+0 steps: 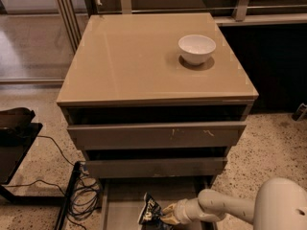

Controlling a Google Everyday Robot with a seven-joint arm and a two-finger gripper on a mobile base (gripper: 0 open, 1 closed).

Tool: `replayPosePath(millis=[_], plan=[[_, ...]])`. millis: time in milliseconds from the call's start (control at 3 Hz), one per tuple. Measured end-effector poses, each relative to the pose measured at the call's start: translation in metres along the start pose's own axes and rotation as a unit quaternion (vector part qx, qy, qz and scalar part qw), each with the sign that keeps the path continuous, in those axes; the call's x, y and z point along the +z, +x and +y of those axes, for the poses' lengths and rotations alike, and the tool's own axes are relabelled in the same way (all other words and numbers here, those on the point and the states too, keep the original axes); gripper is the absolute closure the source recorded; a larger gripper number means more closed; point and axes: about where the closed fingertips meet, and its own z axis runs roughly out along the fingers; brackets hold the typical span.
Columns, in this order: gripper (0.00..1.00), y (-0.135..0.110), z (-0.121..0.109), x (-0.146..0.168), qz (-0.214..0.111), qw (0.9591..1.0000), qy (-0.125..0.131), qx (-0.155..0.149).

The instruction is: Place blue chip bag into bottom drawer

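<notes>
Terrazzo floor (280,143) surrounds the cabinet. Nearest us, the gripper (166,214) enters from the right, its fingers clamped on the edge of the blue chip bag (149,209). The bag stands upright just left of the gripper, over the open bottom drawer (123,201). We judge the placing step in hand; the next move calls for release. Beyond and above the gripper sit the middle drawer (153,167), the top drawer (156,135) and a white bowl (196,48).

Soft overhead light gives the tan counter (139,66) a pale sheen, and the white bowl (196,48) casts a small shadow. In the dimmer light below, the gripper (165,214) clasps the blue chip bag (150,208) over the bottom drawer (122,202).
</notes>
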Motion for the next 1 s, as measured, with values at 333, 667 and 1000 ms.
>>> replayPosePath(millis=[333, 667, 1000], plan=[[1.00, 0.0187, -0.0106, 0.0124, 0.028, 0.9990, 0.024, 0.023], [0.86, 0.0216, -0.0152, 0.0141, 0.033, 0.9985, 0.033, 0.027], [0.63, 0.0216, -0.0152, 0.0142, 0.033, 0.9985, 0.033, 0.027]])
